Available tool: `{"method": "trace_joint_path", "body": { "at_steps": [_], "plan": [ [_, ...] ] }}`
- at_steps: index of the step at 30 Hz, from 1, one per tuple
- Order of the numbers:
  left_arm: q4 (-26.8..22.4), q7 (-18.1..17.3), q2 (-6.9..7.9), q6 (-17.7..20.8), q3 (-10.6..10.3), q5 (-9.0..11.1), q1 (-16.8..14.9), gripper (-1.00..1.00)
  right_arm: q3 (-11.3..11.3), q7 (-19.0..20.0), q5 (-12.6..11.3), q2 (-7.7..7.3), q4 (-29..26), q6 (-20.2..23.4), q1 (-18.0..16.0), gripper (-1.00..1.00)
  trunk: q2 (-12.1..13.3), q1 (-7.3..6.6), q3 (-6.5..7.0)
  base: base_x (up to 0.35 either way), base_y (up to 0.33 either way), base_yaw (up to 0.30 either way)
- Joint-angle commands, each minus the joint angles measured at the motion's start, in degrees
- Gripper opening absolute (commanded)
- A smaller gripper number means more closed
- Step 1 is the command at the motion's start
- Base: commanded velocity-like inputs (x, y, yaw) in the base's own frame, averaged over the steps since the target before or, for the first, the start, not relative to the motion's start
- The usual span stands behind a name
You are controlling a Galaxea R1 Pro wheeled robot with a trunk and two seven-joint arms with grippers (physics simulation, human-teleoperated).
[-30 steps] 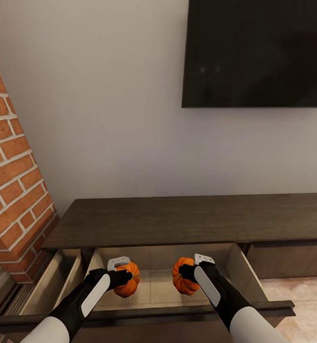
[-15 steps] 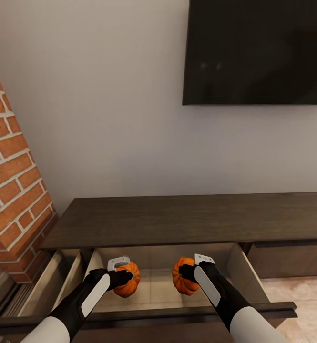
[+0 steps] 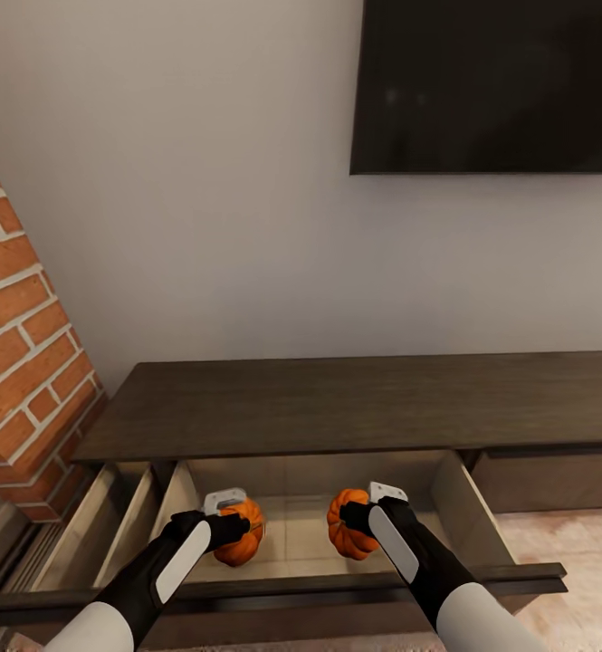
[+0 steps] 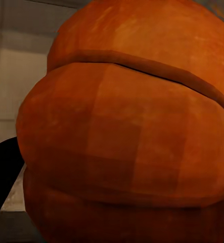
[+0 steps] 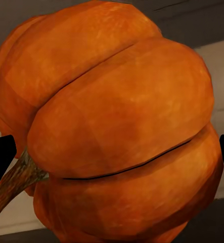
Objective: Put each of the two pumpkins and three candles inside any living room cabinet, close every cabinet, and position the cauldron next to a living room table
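Both grippers are gripping pumpkins over the open drawer of the cabinet (image 3: 355, 398). Left gripper (image 3: 239, 527) is clamping the left pumpkin (image 3: 243, 540), which is bulging just ahead of its fingertips; in the left wrist view that pumpkin (image 4: 127, 126) is showing ribbed orange skin, with one dark finger (image 4: 3, 172) lying at its edge. Right gripper (image 3: 350, 521) is clamping the right pumpkin (image 3: 348, 525); in the right wrist view this pumpkin (image 5: 117, 126) is sitting between two dark fingertips (image 5: 0, 157), its stem angling toward one of them. Below both grippers the pale beige drawer floor (image 3: 296, 530) is lying exposed, the two pumpkins hanging apart above it. Beyond the grippers a dark screen (image 3: 491, 86) is hanging on the wall; beside the left gripper a brick column (image 3: 24, 362) is standing.
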Motion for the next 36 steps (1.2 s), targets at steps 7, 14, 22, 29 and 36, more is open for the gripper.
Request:
{"method": "trace_joint_path", "body": {
  "at_steps": [7, 14, 22, 29, 36],
  "plan": [
    [-0.1, 5.1, -0.07, -1.7, -0.2, 0.8, -0.1, -1.00, 0.2, -0.6, -0.5, -0.03, -0.1, 0.0, 0.0, -1.00, -0.1, 0.11, -1.17, 0.000, 0.000, 0.000],
    [-0.1, 5.3, -0.16, -1.9, -0.2, 0.8, -0.1, -1.00, 0.3, -0.6, -0.5, -0.03, -0.1, 0.0, 0.0, -1.00, -0.2, 0.21, -2.05, 0.000, 0.000, 0.000],
    [-0.1, 5.3, -0.22, -1.9, -0.2, 0.9, -0.1, -1.00, 0.3, -0.6, -0.5, -0.03, -0.2, 0.0, 0.0, -1.00, -0.2, 0.32, -2.94, 0.000, 0.000, 0.000],
    [-0.1, 5.3, -0.17, -1.9, -0.2, 0.9, -0.1, -1.00, 0.3, -0.6, -0.4, -0.03, -0.1, 0.0, 0.0, 1.00, -0.2, 0.32, -2.94, 0.000, 0.000, 0.000],
    [-0.2, 5.3, -0.17, -1.9, -0.1, 0.9, -0.1, 1.00, 0.3, -0.6, -0.5, -0.03, -0.1, 0.0, 0.0, 1.00, -0.2, 0.32, -2.94, 0.000, 0.000, 0.000]
  ]
}}
